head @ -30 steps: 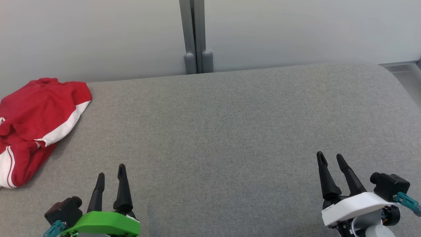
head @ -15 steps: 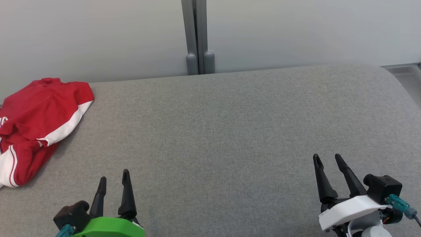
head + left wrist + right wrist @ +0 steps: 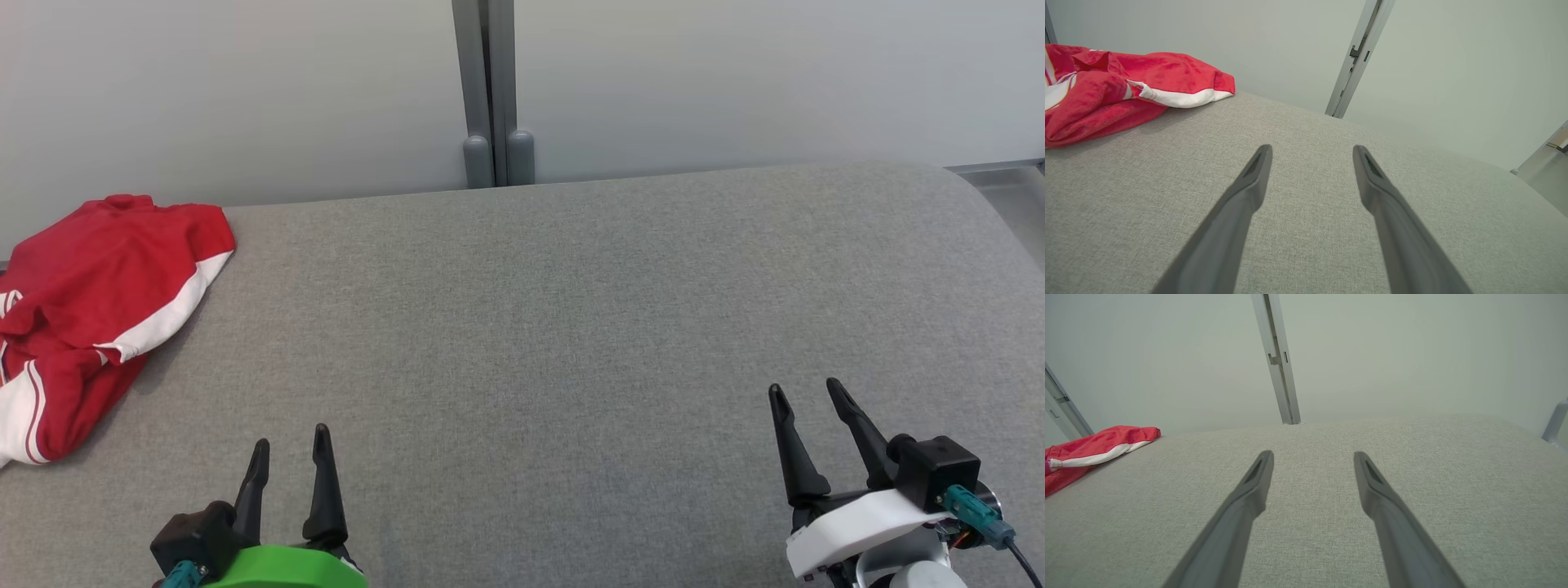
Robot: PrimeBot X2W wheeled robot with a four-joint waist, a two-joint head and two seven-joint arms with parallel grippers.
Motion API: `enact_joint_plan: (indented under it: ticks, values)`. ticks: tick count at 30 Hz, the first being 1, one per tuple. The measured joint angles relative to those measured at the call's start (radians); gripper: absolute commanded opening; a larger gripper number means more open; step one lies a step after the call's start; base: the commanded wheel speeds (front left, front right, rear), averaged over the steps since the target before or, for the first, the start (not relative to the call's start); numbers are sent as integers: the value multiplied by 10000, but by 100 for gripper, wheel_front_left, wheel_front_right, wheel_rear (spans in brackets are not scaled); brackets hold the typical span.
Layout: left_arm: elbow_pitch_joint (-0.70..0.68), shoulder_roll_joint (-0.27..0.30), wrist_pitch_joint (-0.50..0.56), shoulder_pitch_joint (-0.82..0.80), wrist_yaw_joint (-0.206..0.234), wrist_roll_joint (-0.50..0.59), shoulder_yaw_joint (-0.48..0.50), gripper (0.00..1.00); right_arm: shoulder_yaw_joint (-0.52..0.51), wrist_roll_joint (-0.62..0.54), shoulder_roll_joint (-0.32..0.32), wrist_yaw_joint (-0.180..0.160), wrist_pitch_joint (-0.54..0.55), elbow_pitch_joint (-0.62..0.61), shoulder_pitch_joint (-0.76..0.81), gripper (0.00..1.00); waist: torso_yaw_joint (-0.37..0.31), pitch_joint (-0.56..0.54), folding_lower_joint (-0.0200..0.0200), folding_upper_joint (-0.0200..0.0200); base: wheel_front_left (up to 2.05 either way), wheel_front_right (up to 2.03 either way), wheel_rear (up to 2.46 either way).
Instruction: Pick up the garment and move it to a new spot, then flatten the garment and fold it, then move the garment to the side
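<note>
A red garment point(image 3: 90, 294) with white bands lies folded in a loose bundle at the far left of the grey fabric surface point(image 3: 571, 327). It also appears as the garment point(image 3: 1118, 94) at the upper left of the left wrist view and as the garment point(image 3: 1094, 451) at the left edge of the right wrist view. My left gripper point(image 3: 291, 437) stands open near the front left, well apart from the garment, nothing between its fingers. My right gripper point(image 3: 804, 390) is open at the front right, holding nothing.
A pale wall with a grey vertical post point(image 3: 490, 90) runs behind the surface. The surface rounds off at the right, where a metal frame edge point(image 3: 1004, 167) shows. Bare grey fabric stretches between the garment and the right gripper.
Both grippers have stayed about where they were. The picture has shifted slightly, so the camera moved a little. The garment lies unchanged.
</note>
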Motion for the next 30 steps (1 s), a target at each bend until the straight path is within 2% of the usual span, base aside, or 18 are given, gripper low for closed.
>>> enact_joint_plan:
  ticks: [22, 30]
  values:
    - [196, 13, -385, 129, 63, 1198, -222, 100, 98, -1567, -17, 0, -403, -134, 54, 100, 47, -52, 0, 0, 0, 0, 0]
    - [276, 15, -408, 137, 88, 1214, -224, 100, 46, -1534, -19, 0, -412, -36, 76, 100, 51, -30, 0, 0, 0, 0, 0]
